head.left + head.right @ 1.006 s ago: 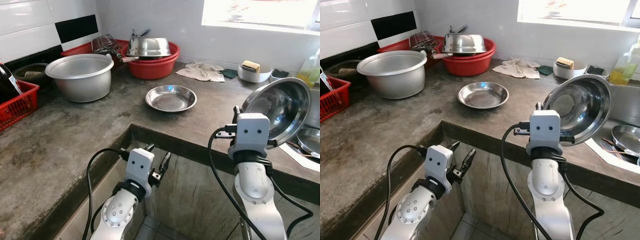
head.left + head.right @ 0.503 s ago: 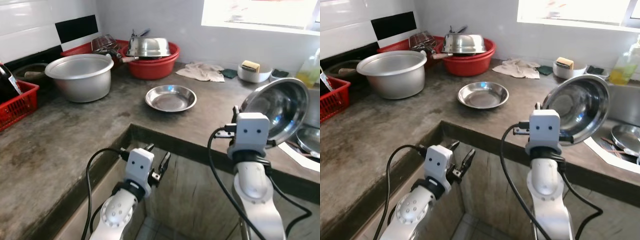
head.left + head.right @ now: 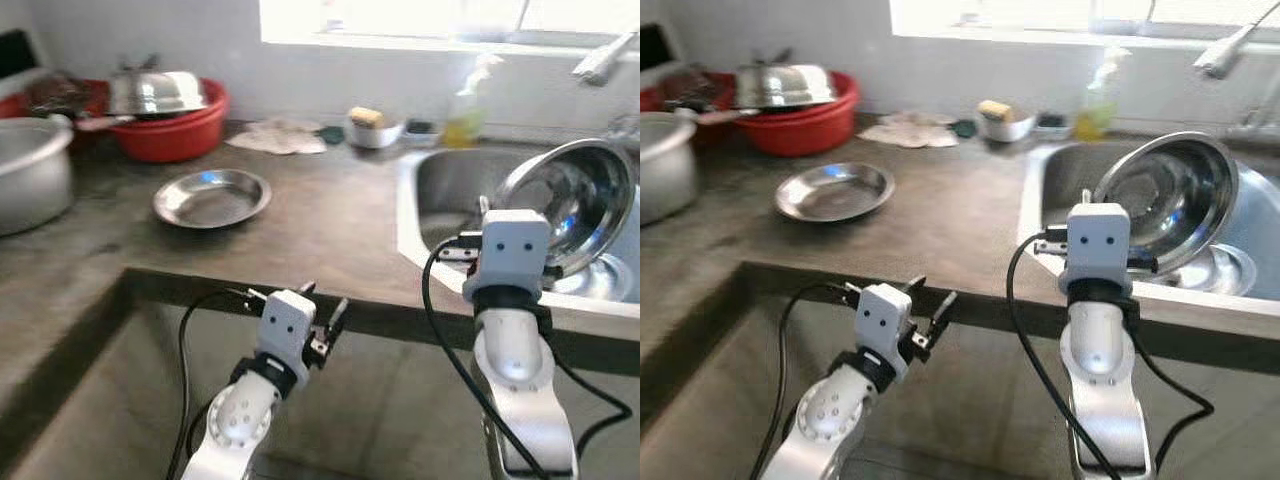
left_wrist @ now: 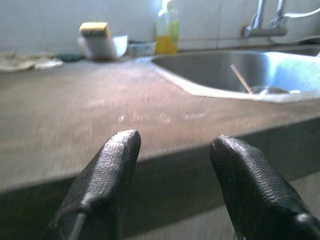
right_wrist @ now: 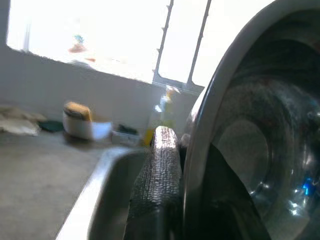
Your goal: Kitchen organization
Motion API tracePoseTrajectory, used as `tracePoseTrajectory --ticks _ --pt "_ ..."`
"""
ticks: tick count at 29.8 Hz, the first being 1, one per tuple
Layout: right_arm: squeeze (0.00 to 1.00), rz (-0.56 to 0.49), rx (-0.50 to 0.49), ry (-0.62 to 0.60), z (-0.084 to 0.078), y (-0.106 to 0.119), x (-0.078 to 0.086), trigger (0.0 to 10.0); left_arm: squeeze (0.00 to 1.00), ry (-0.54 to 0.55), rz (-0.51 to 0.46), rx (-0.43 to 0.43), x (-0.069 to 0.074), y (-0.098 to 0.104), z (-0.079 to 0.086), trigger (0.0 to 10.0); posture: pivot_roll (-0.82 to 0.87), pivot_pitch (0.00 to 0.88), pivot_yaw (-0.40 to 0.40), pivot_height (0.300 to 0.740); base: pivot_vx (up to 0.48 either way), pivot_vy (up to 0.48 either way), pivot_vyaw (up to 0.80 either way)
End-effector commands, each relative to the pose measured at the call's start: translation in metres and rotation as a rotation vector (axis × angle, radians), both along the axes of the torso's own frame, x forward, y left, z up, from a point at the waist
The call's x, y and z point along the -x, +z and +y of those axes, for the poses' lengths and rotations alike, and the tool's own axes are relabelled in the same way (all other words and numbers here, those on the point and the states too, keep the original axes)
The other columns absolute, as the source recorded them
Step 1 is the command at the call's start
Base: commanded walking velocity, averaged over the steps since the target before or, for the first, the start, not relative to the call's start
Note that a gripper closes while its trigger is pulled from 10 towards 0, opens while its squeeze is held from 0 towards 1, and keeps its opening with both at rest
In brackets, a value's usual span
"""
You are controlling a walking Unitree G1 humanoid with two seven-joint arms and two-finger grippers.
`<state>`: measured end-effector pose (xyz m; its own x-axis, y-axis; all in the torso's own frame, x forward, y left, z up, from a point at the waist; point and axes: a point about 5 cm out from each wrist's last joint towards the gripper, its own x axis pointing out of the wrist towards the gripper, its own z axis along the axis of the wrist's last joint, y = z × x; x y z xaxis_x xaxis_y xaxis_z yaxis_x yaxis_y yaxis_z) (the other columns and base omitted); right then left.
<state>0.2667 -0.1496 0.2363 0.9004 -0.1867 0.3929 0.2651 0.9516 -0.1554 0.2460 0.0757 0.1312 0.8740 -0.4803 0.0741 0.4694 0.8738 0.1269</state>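
A steel bowl (image 3: 575, 200) is held tilted on its edge above the sink (image 3: 445, 195), its hollow facing me. My right gripper (image 5: 187, 187) is shut on the bowl's rim (image 5: 210, 115), with one black finger (image 5: 160, 175) outside the rim. A flat steel plate (image 3: 210, 197) lies on the grey counter (image 3: 330, 225). My left gripper (image 4: 172, 150) is open with nothing in it, level with the counter's front edge and just before it. More steel dishes (image 3: 1215, 270) lie in the sink under the bowl.
A red basin (image 3: 170, 125) holding an upturned steel bowl stands at the back left, with a big metal pot (image 3: 30, 170) beside it. A cloth (image 3: 275, 137), a white dish with a sponge (image 3: 370, 128) and a soap bottle (image 3: 465, 100) line the back wall. A tap (image 3: 600, 58) hangs over the sink.
The camera has swung to the right, from the counter's corner to the sink. The right gripper still holds the bowl, which is now above the sink. The left gripper stays open.
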Motion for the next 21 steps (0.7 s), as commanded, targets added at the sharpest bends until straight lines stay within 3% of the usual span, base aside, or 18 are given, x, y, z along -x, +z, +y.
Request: tracePoseTrajectory --ticks 1,19,21 --pt "0.0 -0.01 0.001 0.008 0.0 0.005 0.001 10.0 0.0 0.004 -0.015 0.007 -0.001 0.004 0.0 10.0 0.01 0.0 -0.006 0.74 0.255 0.0 0.0" --pt "0.0 0.036 -0.011 0.025 -0.004 0.003 -0.006 10.0 0.0 0.019 -0.007 0.021 -0.002 0.004 0.002 10.0 0.01 0.001 -0.008 0.74 0.0 0.0 0.0" --pt "0.0 0.086 -0.042 -0.029 -0.018 -0.001 -0.013 10.0 0.0 0.02 -0.003 0.019 -0.002 0.004 0.002 10.0 0.01 0.009 -0.008 0.74 0.0 0.0 0.0"
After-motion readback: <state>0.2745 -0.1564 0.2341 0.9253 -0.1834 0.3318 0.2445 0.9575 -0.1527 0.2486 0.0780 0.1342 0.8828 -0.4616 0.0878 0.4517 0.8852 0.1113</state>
